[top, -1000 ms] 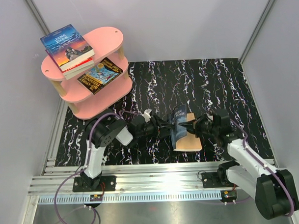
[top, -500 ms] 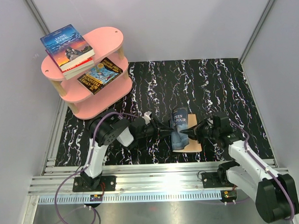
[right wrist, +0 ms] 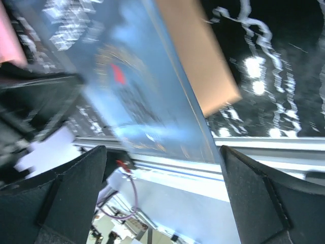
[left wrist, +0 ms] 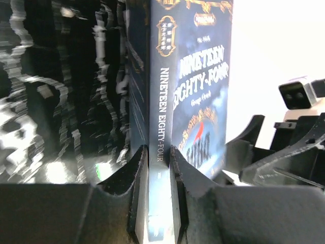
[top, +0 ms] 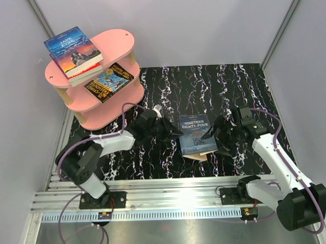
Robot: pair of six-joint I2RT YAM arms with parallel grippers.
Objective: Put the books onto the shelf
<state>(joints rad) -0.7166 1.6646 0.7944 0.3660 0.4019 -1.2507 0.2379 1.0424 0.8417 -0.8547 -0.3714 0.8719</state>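
Nineteen Eighty-Four paperback (top: 197, 133) now swung cover-up above the table, my left gripper (left wrist: 158, 152) pinching its spine, my right gripper (right wrist: 162, 152) sprung wide apart, released

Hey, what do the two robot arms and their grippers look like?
The left arm and right arm have white links and black joint housings, each trailing a purple cable. The left gripper and right gripper are black, with two chunky angular fingers.

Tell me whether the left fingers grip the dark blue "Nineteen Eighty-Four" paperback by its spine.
Yes: the left wrist view shows left fingers pinching the dark blue paperback at its spine.
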